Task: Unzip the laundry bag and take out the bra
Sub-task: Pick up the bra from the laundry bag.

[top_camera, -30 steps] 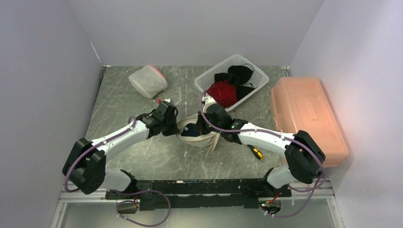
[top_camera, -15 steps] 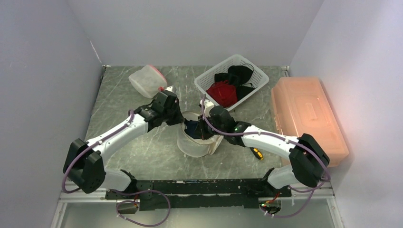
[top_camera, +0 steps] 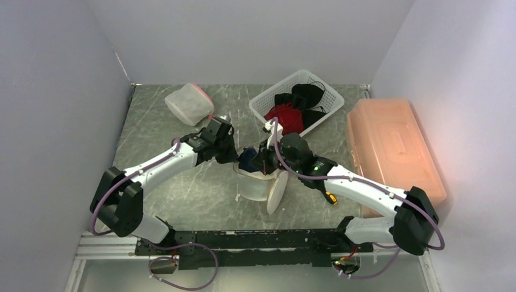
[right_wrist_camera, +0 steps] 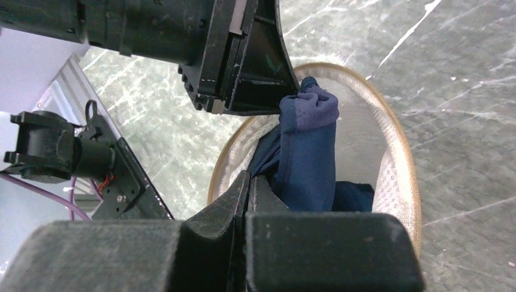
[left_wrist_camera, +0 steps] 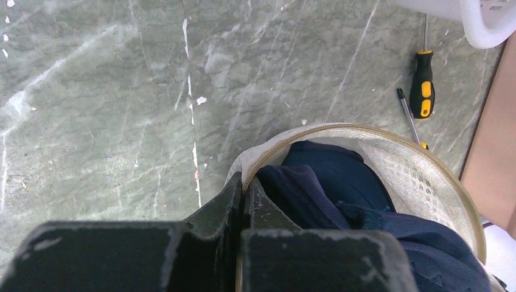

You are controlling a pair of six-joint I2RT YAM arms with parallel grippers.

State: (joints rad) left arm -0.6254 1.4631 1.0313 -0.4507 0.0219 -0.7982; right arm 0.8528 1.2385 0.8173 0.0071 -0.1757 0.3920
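Laundry bag (top_camera: 258, 185): standing open on the table a second ago, now hanging open-mouthed between both grippers.
Left gripper (left_wrist_camera: 243, 182): pinched tight on the bag's tan rim.
Right gripper (right_wrist_camera: 246, 182): clamped on a fold of the bra, opposite the left.
Bra (right_wrist_camera: 310, 152): navy, rising from the right fingertips through the mouth, its top fold touching the left gripper; the rest bunched inside.

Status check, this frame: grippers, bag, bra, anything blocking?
Left gripper shut on laundry bag rim. Right gripper shut on navy bra, partly out of open bag. Nothing blocking.
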